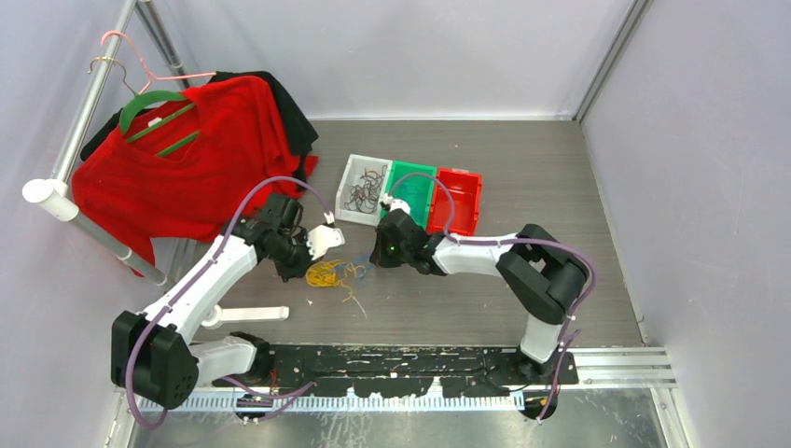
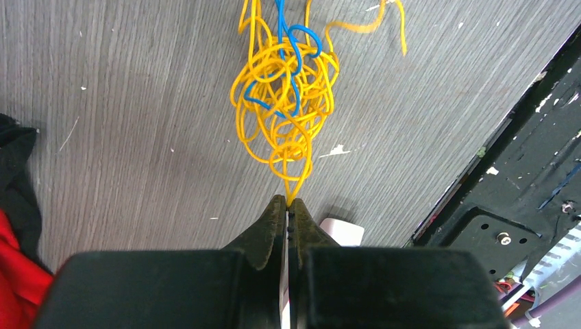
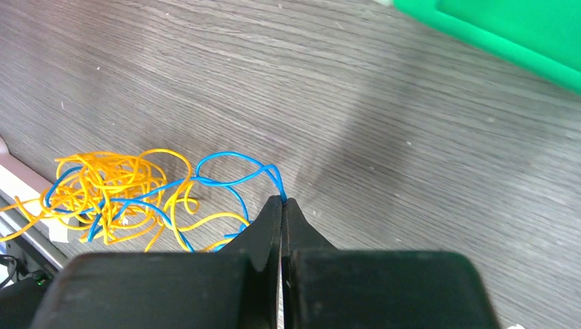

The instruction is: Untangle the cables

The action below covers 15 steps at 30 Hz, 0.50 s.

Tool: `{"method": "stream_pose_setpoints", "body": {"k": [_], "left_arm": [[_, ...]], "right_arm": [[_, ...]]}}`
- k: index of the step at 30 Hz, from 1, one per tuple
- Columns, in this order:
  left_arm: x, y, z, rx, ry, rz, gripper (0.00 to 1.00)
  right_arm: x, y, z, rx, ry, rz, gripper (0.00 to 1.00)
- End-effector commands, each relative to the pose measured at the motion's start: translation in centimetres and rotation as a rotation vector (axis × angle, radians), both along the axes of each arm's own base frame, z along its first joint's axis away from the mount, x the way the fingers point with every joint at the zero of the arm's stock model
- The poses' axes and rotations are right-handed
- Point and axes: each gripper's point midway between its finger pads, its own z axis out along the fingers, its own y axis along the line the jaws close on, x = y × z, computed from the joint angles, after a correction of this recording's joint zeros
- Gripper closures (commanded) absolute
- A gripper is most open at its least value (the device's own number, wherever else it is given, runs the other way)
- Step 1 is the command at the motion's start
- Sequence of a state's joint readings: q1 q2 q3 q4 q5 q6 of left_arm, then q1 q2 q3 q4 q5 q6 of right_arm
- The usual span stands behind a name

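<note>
A tangle of thin cables (image 1: 328, 273) lies on the grey table between the two arms: a yellow-orange cable (image 2: 284, 110) balled up with a blue cable (image 3: 229, 163) threaded through it. My left gripper (image 2: 288, 201) is shut on a loop of the yellow cable at the ball's near end. My right gripper (image 3: 282, 200) is shut on a bend of the blue cable, to the right of the ball. In the top view the left gripper (image 1: 315, 261) sits left of the tangle and the right gripper (image 1: 375, 260) right of it.
Three bins stand behind the tangle: a white bin (image 1: 353, 177) holding dark cords, a green bin (image 1: 399, 173) and a red bin (image 1: 464, 191). A red garment (image 1: 187, 159) on hangers hangs at the left. A white bar (image 1: 252, 315) lies near the left arm's base.
</note>
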<state>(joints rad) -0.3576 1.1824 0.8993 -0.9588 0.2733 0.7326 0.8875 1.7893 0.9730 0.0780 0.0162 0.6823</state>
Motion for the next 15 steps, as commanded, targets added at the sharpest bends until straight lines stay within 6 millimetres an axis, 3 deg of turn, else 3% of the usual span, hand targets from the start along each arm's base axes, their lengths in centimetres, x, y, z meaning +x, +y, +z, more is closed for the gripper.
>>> {"method": "stream_pose_setpoints", "body": {"k": [1,7,15], "left_arm": [[0.9,-0.3,1.3,-0.023,-0.039,0.006,1.0],[2.4,2.1,-0.6,0.123,-0.098,0.02,1.0],[3.8,5.1,-3.4,0.302,-0.163,-0.001,1.0]], "right_arm": [[1.1,-1.1,2.3,0.056,-0.078,-0.086,0.99],[1.5,-5.2,3.2,0.041,-0.111,-0.209,0.99],[2.9,-13.4,8.1,0.067,-0.189,-0.419,0.99]]}}
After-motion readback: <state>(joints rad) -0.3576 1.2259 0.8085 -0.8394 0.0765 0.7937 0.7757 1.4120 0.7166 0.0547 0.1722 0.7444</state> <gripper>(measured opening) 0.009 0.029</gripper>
